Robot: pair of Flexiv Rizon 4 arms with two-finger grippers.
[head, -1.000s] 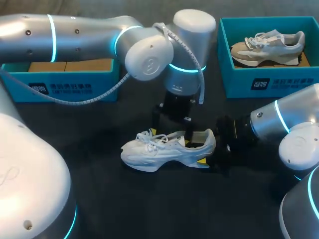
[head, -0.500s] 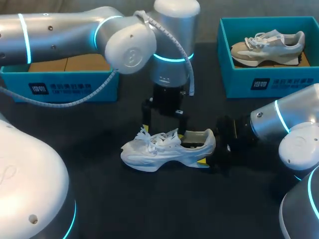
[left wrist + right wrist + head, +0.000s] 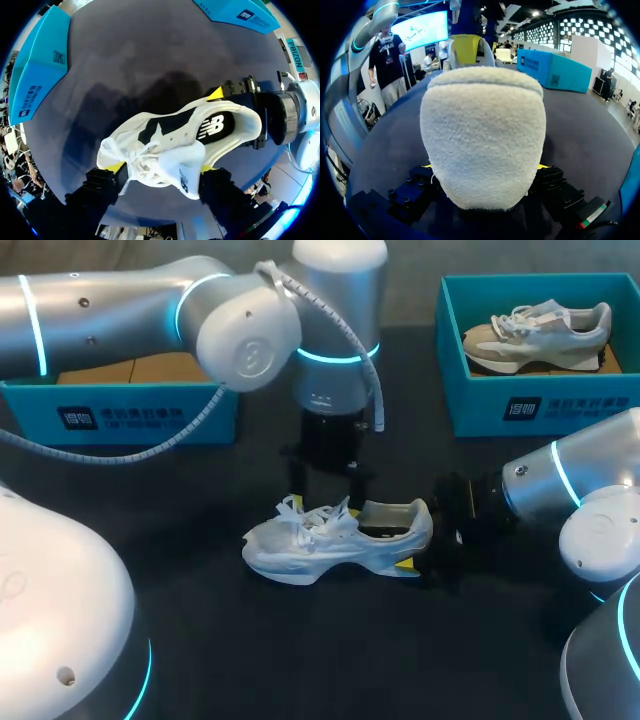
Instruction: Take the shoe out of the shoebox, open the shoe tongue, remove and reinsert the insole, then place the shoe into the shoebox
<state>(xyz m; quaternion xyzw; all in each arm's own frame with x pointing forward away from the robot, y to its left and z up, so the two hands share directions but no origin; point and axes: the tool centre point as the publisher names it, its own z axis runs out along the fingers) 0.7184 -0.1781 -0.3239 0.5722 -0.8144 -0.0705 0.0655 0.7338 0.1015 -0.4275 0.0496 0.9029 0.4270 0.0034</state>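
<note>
Head view: beige shoe (image 3: 535, 332) lies inside a teal shoebox (image 3: 480, 412).

This looks like a robot lab: two shiny robot arms (image 3: 120, 300) stand at a dark table (image 3: 330, 650) with blue shoeboxes (image 3: 545, 405).

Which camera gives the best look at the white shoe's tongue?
The left wrist view: it looks straight down on the tongue, unobstructed beside the laces. The head view shows the white shoe side-on, tongue lost among laces. The right wrist view shows only its heel.
</note>
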